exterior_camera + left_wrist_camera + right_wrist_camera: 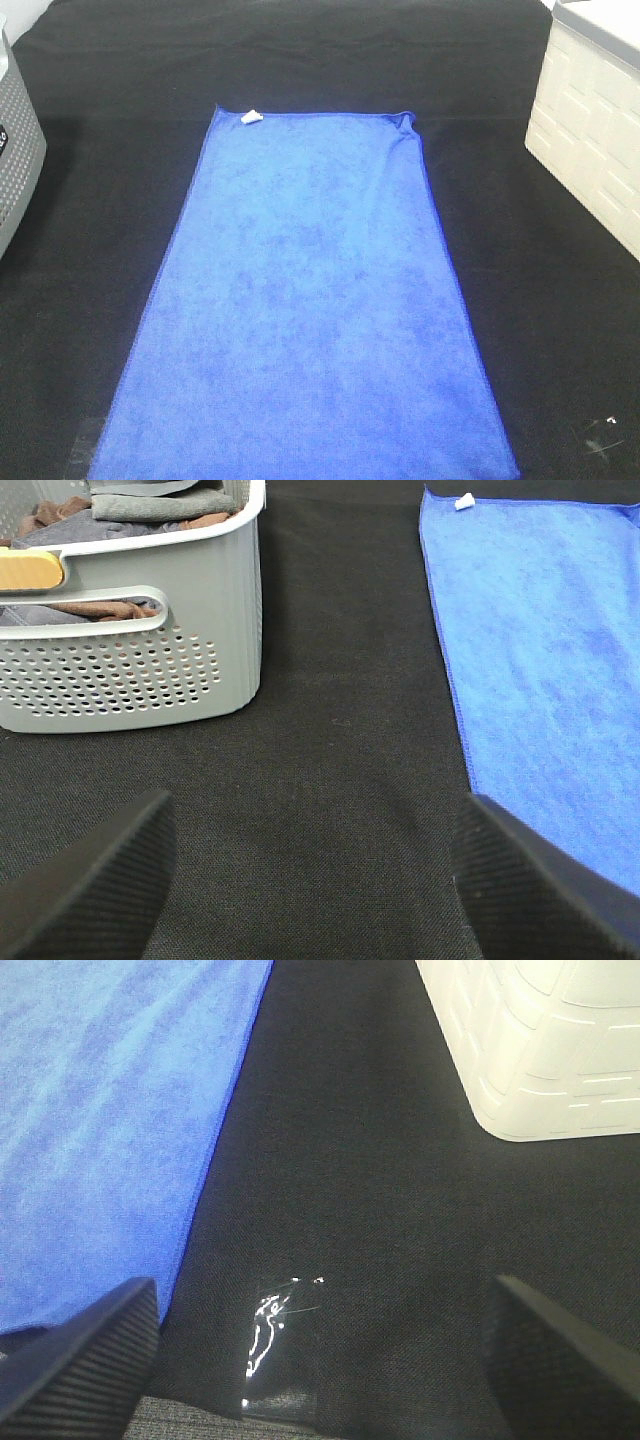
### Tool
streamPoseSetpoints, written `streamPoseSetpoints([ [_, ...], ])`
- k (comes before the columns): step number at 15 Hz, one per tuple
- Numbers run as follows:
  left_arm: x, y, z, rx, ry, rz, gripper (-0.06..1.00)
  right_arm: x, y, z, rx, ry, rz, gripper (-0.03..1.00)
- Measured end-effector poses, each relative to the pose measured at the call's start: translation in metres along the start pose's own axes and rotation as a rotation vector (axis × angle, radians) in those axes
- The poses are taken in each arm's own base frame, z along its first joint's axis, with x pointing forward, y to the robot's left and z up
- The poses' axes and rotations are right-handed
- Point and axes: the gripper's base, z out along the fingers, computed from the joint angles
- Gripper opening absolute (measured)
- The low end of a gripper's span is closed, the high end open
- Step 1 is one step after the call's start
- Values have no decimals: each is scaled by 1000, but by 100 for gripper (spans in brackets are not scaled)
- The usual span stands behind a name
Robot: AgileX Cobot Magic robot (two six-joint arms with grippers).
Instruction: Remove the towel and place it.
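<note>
Exterior high view. The towel (305, 310) is shown spread flat on the black cloth (80, 250) that covers the surface, its white tag (249, 116) at the far corner and a small fold at the other far corner. 2 containers flank it, well apart from its edges: a grey perforated basket (15, 150) on the left and a cream bin (590, 130) on the right. No arm is seen here. The contents of the bin are hidden.

Left wrist view. The left gripper (310, 880) is seen with its jaws well apart and nothing between them, above bare black cloth beside the towel's edge (540, 660). The basket (130, 630) holds folded grey and brown fabrics, and a wooden handle is seen at its rim. A pinch made here could be expected to gather the black cloth with, or instead of, the towel.

Right wrist view. The right gripper (320, 1360) is seen with its jaws fully spread and empty, near the towel (100, 1110) and a shiny patch of tape (275, 1340). If only 1 edge were lifted, the towel would likely drag and bunch.
</note>
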Motion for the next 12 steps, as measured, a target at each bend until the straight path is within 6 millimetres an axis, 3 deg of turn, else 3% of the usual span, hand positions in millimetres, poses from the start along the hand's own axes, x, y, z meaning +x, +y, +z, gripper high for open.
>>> streamPoseSetpoints([
  [12, 0, 0, 0, 0, 0, 0, 71, 0, 0, 0, -1, 0, 0, 83],
])
